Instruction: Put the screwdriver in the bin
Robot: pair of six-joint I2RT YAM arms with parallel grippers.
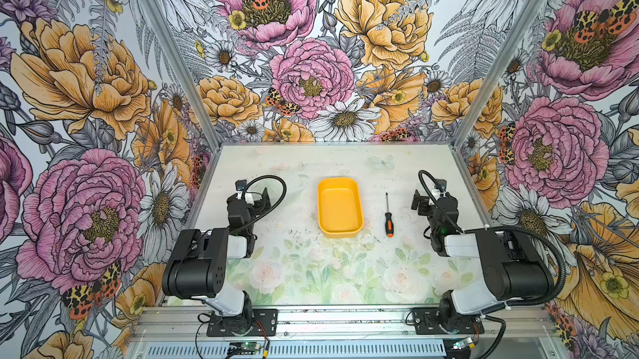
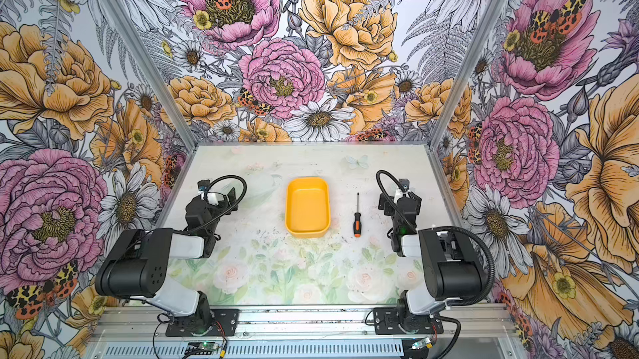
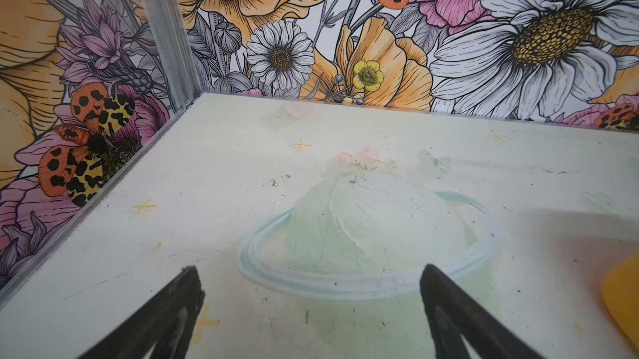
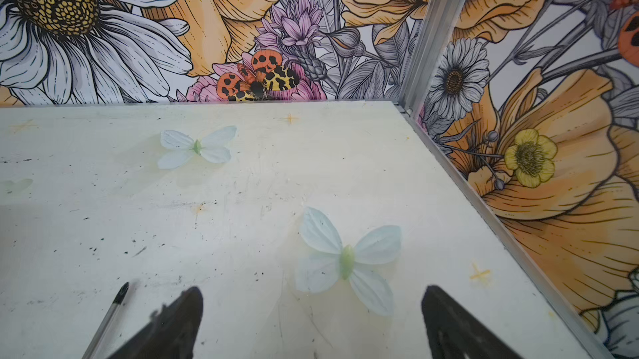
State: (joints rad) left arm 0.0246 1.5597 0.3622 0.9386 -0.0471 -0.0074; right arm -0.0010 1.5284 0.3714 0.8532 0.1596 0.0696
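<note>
In both top views the yellow-orange bin stands empty near the table's middle. The screwdriver lies flat on the table just right of the bin, orange-and-black handle toward the front, shaft pointing to the back. My right gripper hovers to the right of the screwdriver, open and empty; the right wrist view catches the screwdriver's shaft tip beside one finger. My left gripper is left of the bin, open and empty, and a corner of the bin shows in its wrist view.
Flower-printed walls close in the table on the left, back and right, with metal corner posts. Both arm bases sit on the metal rail along the front edge. The table mat carries a pale flower print.
</note>
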